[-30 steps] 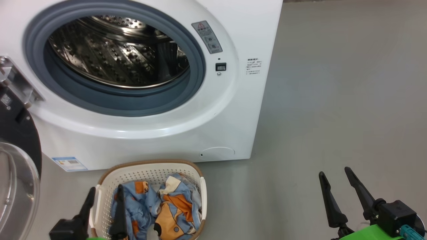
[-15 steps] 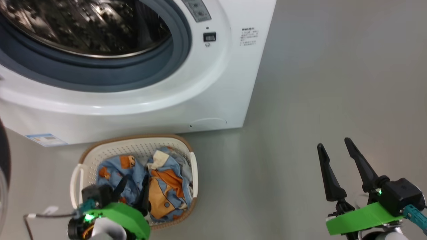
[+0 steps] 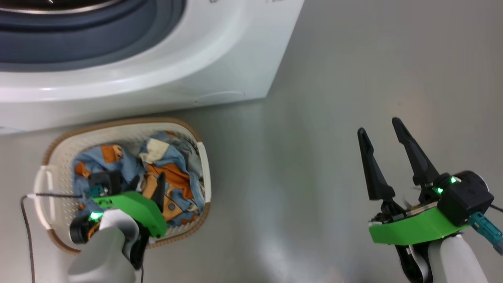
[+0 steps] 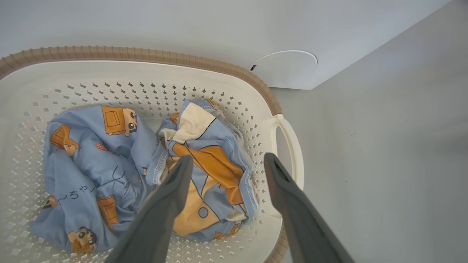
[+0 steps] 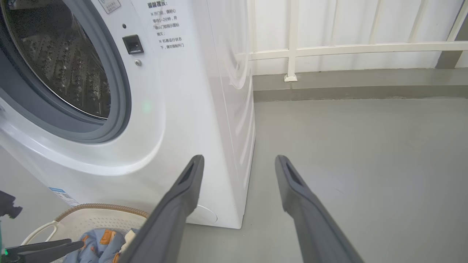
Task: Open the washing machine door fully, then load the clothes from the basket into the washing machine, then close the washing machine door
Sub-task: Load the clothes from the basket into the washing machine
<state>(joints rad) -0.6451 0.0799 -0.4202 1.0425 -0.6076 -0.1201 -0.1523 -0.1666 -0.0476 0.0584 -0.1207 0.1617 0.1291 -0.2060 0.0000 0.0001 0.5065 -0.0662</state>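
Observation:
The cream basket point(image 3: 118, 122) stands on the floor in front of the white washing machine point(image 3: 157, 78). The light blue and orange clothes point(image 3: 173, 157) lie bunched inside it. My left gripper point(image 3: 148, 186) hangs open over the basket, pointing down. In the left wrist view the left gripper point(image 4: 227, 160) has one finger over the clothes point(image 4: 109, 153) and the other near the basket's point(image 4: 146, 54) right handle, with nothing between them. My right gripper point(image 3: 378, 126) stands open above bare floor to the right. The right wrist view shows the open drum point(image 5: 65, 62). The washing machine door is out of view.
Grey floor point(image 3: 334, 78) stretches to the right of the machine. A white railing point(image 5: 292, 51) on a low kerb runs behind it. A round cap point(image 4: 285, 67) sits low on the machine's front, just beyond the basket. A thin cable point(image 3: 27, 236) trails left of the basket.
The head camera has tilted down, so the machine slid up the picture. My left gripper has come forward over the basket, fingers down above the clothes. Both grippers stay open.

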